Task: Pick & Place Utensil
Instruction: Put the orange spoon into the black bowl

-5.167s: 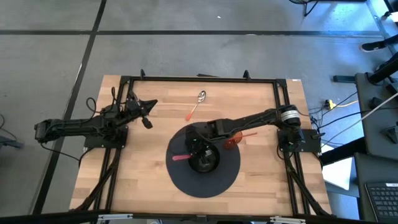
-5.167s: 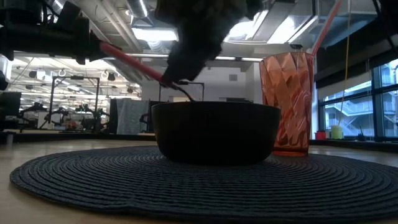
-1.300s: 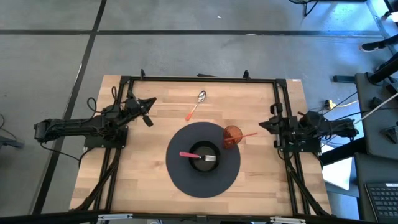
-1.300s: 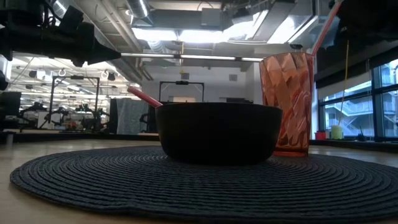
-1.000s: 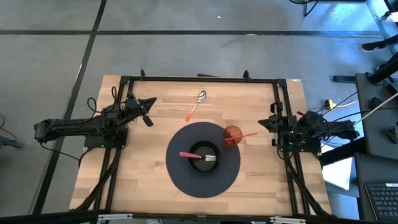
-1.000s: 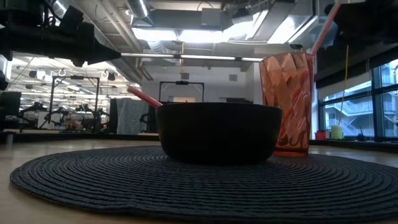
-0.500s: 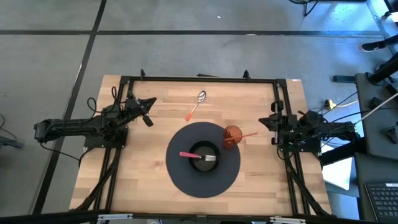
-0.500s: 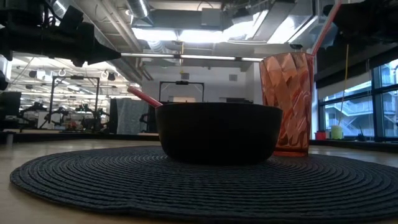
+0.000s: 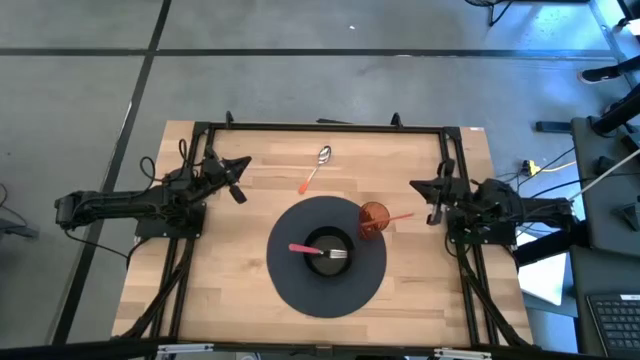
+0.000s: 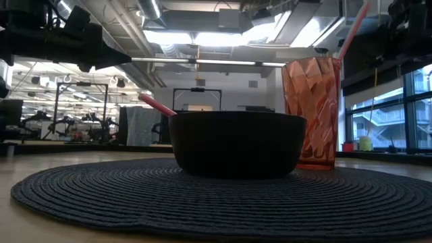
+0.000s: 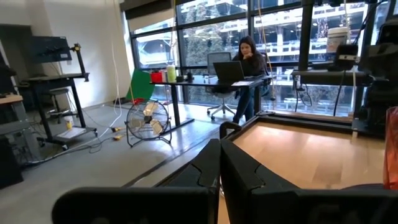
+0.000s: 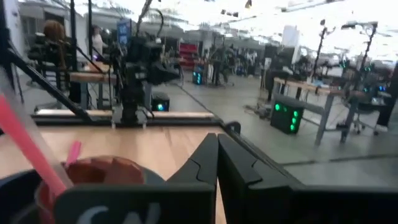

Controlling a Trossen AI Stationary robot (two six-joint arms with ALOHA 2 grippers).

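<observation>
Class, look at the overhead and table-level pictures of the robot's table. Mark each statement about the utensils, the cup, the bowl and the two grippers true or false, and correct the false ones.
1. The fork lies in the black bowl. True.
2. The spoon lies on the round dark mat. False: it lies on the bare wooden table, beyond the mat.
3. The orange cup stands on the mat beside the bowl. True.
4. The right gripper holds the fork. False: its fingers are shut on nothing, near the table's right edge.
5. The left gripper is shut and empty. True.
6. The cup holds no straw. False: a pink straw sticks out of it.
</observation>
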